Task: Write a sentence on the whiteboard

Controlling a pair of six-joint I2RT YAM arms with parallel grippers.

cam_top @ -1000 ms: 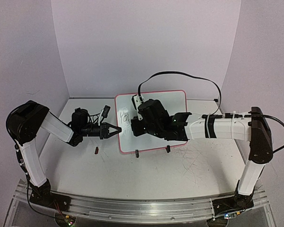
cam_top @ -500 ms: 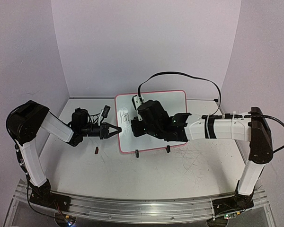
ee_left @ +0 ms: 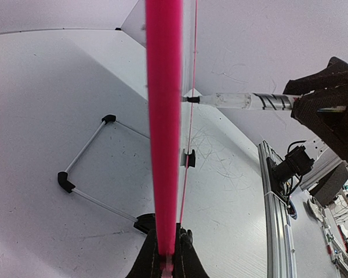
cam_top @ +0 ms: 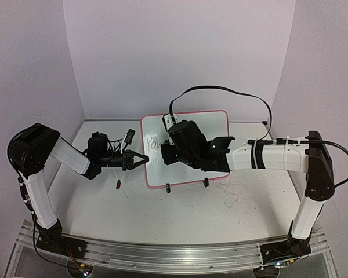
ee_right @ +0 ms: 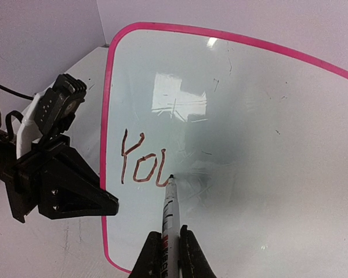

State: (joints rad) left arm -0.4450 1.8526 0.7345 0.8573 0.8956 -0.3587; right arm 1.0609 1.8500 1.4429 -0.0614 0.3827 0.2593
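The whiteboard point(cam_top: 211, 124) stands propped on the table point(cam_top: 162, 220) at the centre of the overhead view, leaning back on two black clip feet point(cam_top: 168, 186).

The left arm rises from its base at lower left to a raised elbow at the left edge. Its forearm then runs low and level toward the centre, so the left hand point(cam_top: 140, 160) points sideways at the board's left edge. In the left wrist view the fingers point(ee_left: 156, 263) are clenched on the pink rim point(ee_left: 163, 116), which runs straight up the frame.

The right arm stands upright at lower right and bends at the right edge. Its white forearm reaches level across the front of the board, and the black wrist covers the board's middle. The right hand point(ee_right: 167, 255) is clamped on a marker point(ee_right: 169, 208), which angles up from the bottom of the right wrist view with its tip touching the board.

The sentence point(ee_right: 142, 165) sits in the board's left part, just inside the rim. It reads "YO" followed by an unfinished third letter, and the tip rests at that letter's lower right end.
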